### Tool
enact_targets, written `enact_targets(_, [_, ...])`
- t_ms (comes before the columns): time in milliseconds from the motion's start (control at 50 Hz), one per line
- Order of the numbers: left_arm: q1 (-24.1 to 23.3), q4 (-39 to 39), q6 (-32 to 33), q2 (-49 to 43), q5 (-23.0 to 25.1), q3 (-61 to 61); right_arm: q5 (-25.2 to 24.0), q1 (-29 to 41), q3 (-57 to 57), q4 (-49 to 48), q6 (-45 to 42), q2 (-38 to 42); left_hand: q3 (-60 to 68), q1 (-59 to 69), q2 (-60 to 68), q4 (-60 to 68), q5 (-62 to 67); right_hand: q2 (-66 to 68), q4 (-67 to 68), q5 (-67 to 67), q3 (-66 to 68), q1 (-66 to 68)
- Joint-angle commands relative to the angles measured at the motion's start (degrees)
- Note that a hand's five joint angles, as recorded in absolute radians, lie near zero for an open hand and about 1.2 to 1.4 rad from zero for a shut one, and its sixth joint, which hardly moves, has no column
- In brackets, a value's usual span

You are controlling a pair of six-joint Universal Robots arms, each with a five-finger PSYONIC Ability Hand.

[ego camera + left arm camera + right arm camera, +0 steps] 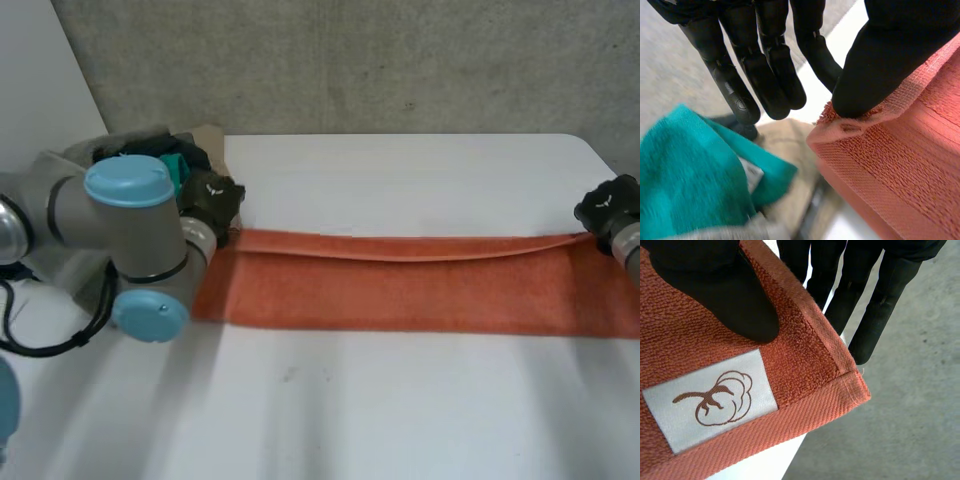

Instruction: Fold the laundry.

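An orange-red towel [420, 285] lies folded in a long strip across the white table [400, 180]. My left hand [212, 203] is at the strip's far left corner. In the left wrist view its thumb [880, 65] presses that towel corner [850, 125] against the fingers [765, 75] behind it. My right hand [606, 210] is at the far right corner. In the right wrist view its thumb [725, 295] pinches the towel [805, 365] just above a white label [710, 400], with the fingers [865, 300] behind the cloth.
A pile of other laundry, teal cloth [695, 175] and beige cloth [785, 145], lies off the table's far left corner behind my left hand, also seen as a pile [170, 150] in the head view. A grey wall [400, 60] rises behind the table.
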Motion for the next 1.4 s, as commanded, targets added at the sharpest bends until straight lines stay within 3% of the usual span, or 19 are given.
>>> enact_targets(20, [-0.4, 6.8, 0.5, -2.5, -0.3, 1.8, 0.2, 0.9, -3.7, -7.1, 0.2, 4.8, 2.0, 3.7, 1.8, 1.6, 5.8, -7.9, -8.7, -8.5, -8.5, -3.9])
enact_targets(40, [-0.6, 7.1, 0.5, -2.5, -0.3, 1.7, 0.5, 1.4, -3.6, -8.7, 0.6, 5.1, -19.1, -17.4, -19.3, -19.5, -15.3, -57.2, -58.0, -57.8, -57.7, -53.2])
enact_targets(80, [-1.9, 7.3, 0.6, -2.4, -0.6, 1.1, 0.7, 1.7, -3.5, -9.9, 1.4, 5.1, -58.4, -56.7, -58.6, -58.8, -54.5, -58.0, -58.8, -58.6, -58.5, -53.9])
enact_targets(240, [-3.4, 7.4, 0.4, 2.3, -1.0, -3.5, 0.8, 1.4, -1.1, -9.1, 13.3, -1.2, -58.2, -56.5, -58.4, -58.6, -54.3, -58.0, -58.8, -58.6, -58.5, -53.9])
enact_targets(320, [-3.5, 7.4, 0.3, 6.0, -1.1, -8.1, -1.1, -0.2, 4.1, -1.1, 16.5, -7.9, -58.2, -56.5, -58.4, -58.6, -54.3, -58.0, -58.8, -58.6, -58.5, -53.9])
enact_targets(400, [-3.5, 7.4, 0.0, 10.0, -1.7, -13.0, -5.6, -4.6, 9.0, 6.3, 16.9, -10.4, -58.2, -56.5, -58.4, -58.6, -54.3, -58.0, -58.8, -58.6, -58.5, -53.9])
enact_targets(480, [-3.4, 7.4, -0.3, 13.2, -1.6, -17.7, -9.8, -9.5, 14.5, 9.9, 16.0, -10.7, -58.2, -56.5, -58.4, -58.6, -54.3, -49.2, -50.0, -49.8, -49.7, -45.1])
enact_targets(700, [-3.4, 7.5, -0.3, 13.8, -1.4, -19.9, -11.1, -13.8, 17.3, 5.3, 15.8, -9.8, -58.2, -56.5, -58.4, -58.6, -54.3, -43.6, -44.4, -44.2, -44.1, -39.6])
enact_targets(760, [-3.4, 7.5, -0.3, 13.8, -1.4, -19.9, -11.2, -14.0, 17.1, 2.9, 15.5, -8.0, -58.3, -56.6, -58.5, -58.8, -54.5, -23.2, -24.0, -23.8, -23.7, -19.1])
enact_targets(800, [-3.5, 7.5, -0.3, 13.9, -1.4, -19.9, -10.0, -14.4, 16.4, 1.6, 15.1, -7.0, -58.2, -56.5, -58.4, -58.6, -54.3, 11.8, 11.0, 11.2, 11.3, 15.9])
enact_targets(1060, [-3.1, 7.4, -0.5, 17.2, -1.5, -20.3, -7.2, -26.2, 14.0, 1.3, 6.8, -8.9, -58.2, -56.5, -58.4, -58.6, -54.3, 12.0, 11.2, 11.4, 11.5, 16.1])
enact_targets(1100, [-3.1, 7.3, -0.5, 17.4, -1.6, -20.5, -9.3, -25.7, 15.0, 1.7, 7.6, -9.0, -58.2, -56.5, -58.4, -58.6, -54.3, 5.3, 4.5, 4.7, 4.7, 9.3])
enact_targets(1140, [-3.0, 7.4, -0.6, 17.5, -1.4, -21.3, -12.0, -25.3, 16.3, 2.0, 9.3, -9.4, -58.2, -56.5, -58.4, -58.6, -54.3, -20.4, -21.2, -21.0, -21.0, -16.4])
enact_targets(1180, [-3.0, 7.5, -0.7, 17.5, -1.4, -21.7, -17.2, -25.4, 18.1, 2.1, 13.7, -9.9, -58.2, -56.5, -58.4, -58.6, -54.3, -30.3, -31.1, -30.9, -30.8, -26.2])
enact_targets(1280, [-3.3, 7.5, -0.9, 17.5, -1.3, -22.5, -23.6, -25.3, 19.9, 2.2, 20.2, -12.5, -58.2, -56.5, -58.4, -58.6, -54.3, -35.3, -36.2, -36.0, -35.9, -31.3])
enact_targets(1400, [-3.4, 7.4, -2.1, 17.8, -1.3, -22.8, -25.1, -25.1, 20.3, 3.7, 22.3, -12.4, -58.2, -56.5, -58.4, -58.6, -54.3, -35.7, -36.5, -36.3, -36.2, -31.7])
